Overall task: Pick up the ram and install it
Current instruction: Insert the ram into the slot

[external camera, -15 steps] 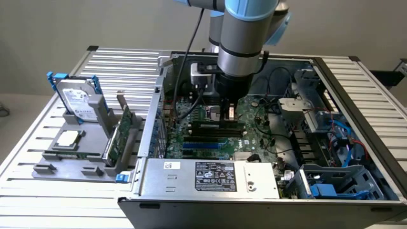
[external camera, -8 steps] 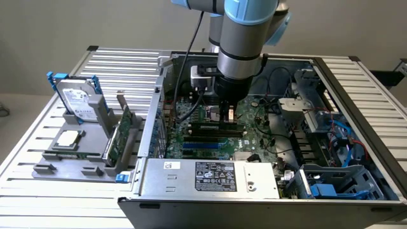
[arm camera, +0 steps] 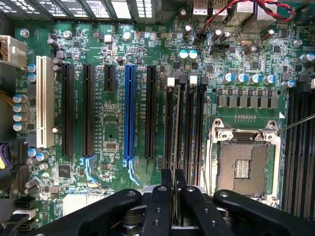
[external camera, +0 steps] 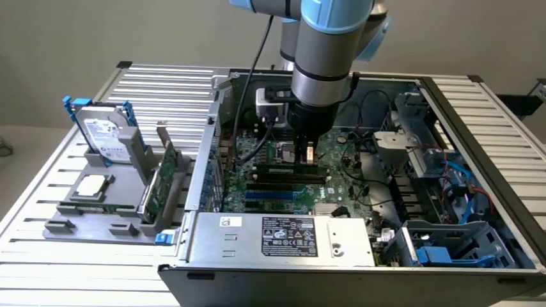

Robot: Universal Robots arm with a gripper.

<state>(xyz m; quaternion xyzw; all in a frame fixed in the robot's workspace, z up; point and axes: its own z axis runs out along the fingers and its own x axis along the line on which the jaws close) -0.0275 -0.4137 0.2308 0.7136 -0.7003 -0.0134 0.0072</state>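
Note:
My gripper [external camera: 309, 153] reaches down into the open computer case, low over the motherboard [external camera: 341, 185]. In the wrist view the two black fingers [arm camera: 162, 201] are closed on the ram [arm camera: 174, 147], a thin stick seen edge-on. It runs lengthwise along the black memory slots [arm camera: 189, 128] beside the empty CPU socket [arm camera: 243, 167]. In the exterior view the ram [external camera: 286, 169] shows as a long dark strip just below the fingers. I cannot tell whether it is seated in a slot or still just above it.
Expansion slots, one of them blue [arm camera: 129, 113], lie beside the memory slots. Outside the case, at the exterior view's left, a grey holder [external camera: 94, 211] carries a hard drive with blue rails [external camera: 107, 137] and a green expansion card [external camera: 166, 179]. The power supply [external camera: 286, 235] is at the front and blue cables [external camera: 461, 185] at the right.

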